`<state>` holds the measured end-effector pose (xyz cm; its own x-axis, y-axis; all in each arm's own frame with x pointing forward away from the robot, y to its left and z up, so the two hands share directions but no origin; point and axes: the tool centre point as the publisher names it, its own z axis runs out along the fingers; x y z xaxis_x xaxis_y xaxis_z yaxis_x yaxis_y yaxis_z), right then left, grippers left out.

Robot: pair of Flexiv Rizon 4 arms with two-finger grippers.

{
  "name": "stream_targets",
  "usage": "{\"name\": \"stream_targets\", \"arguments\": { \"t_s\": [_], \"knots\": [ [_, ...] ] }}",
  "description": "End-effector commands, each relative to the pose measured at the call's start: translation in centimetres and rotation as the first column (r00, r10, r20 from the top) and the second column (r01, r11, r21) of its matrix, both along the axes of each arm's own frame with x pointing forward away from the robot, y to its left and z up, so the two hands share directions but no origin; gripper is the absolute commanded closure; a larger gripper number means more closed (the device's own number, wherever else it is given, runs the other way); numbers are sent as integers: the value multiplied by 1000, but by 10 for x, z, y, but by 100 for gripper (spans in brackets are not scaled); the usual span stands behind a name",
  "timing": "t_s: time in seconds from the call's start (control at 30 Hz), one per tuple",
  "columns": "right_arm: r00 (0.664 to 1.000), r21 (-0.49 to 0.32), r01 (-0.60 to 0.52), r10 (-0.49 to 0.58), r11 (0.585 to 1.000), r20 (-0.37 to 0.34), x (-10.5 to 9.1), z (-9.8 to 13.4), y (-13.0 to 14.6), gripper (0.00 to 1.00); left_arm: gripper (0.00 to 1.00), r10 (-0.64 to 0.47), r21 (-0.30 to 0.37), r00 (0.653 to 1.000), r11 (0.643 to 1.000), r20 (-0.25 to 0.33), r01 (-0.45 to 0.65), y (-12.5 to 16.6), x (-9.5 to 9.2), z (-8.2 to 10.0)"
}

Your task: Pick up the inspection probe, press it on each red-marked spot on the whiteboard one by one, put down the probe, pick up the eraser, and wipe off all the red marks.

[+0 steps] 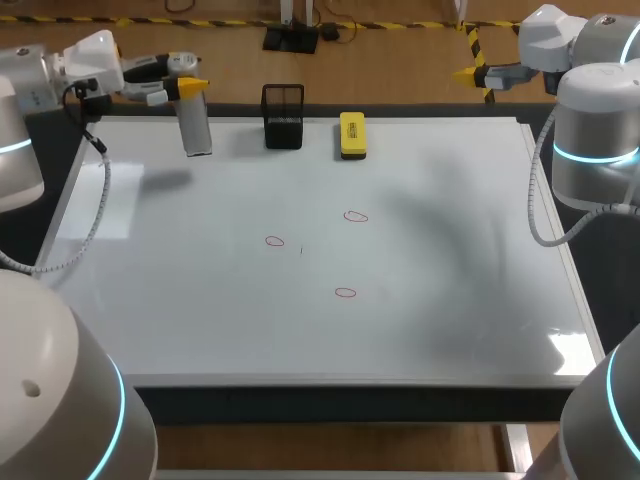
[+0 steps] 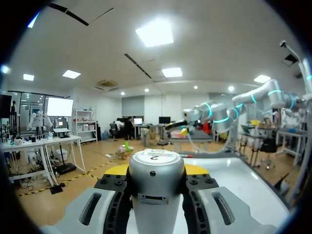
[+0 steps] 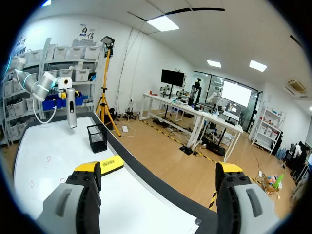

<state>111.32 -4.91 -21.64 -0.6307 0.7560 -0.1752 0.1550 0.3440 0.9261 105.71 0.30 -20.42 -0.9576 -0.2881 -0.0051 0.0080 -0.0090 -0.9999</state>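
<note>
**Left arm's got the probe, right arm just sitting there wide open**

The left gripper (image 2: 156,168) is clamped onto the silver cylindrical inspection probe (image 1: 196,122), one finger on each side of the barrel. In the left wrist view the probe sits dead centre between the fingers, with its rounded cap end facing the camera. From the head view it hangs upright over the far left corner of the big white whiteboard (image 1: 450,300). Its shadow falls on the board a bit apart from it, so it looks lifted off the surface rather than resting on it.

The marks are all on the board, unwiped. There's a first red oval mark (image 1: 275,241) left of the middle and a second red oval mark (image 1: 355,215) further back and to the right. A third red oval mark (image 1: 345,292) is nearer the front edge. All three are well apart from the probe.

Along the far edge, a black mesh pen holder (image 1: 283,116) stands just right of the probe. The yellow block eraser (image 1: 352,135) lies flat beside the holder, near it but not touching.

The right gripper (image 3: 158,170) has its fingers spread wide with nothing between them. It's out past the far right corner of the board. In its own wrist view the eraser lies on the board ahead of it, close to one finger. The holder is beyond that and the held probe further off again.
</note>
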Motion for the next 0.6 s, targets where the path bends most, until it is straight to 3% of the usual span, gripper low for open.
{"name": "stream_targets", "arguments": {
  "t_s": [0.03,0.3,0.47,0.6],
  "knots": [
    [1000,-1,-2,2,1000,-2,1,0,0,0,100,0,0,1000,1000,0,0,0,0,1],
    [1000,-1,-2,2,1000,-2,1,0,0,0,100,0,0,1000,1000,0,0,0,0,1],
    [968,-86,-247,242,965,-66,18,-12,22,0,100,0,0,1000,1000,0,0,0,0,1],
    [897,-200,-439,416,876,-149,27,-20,40,0,100,0,0,1000,1000,0,0,0,0,1]
  ]
}}
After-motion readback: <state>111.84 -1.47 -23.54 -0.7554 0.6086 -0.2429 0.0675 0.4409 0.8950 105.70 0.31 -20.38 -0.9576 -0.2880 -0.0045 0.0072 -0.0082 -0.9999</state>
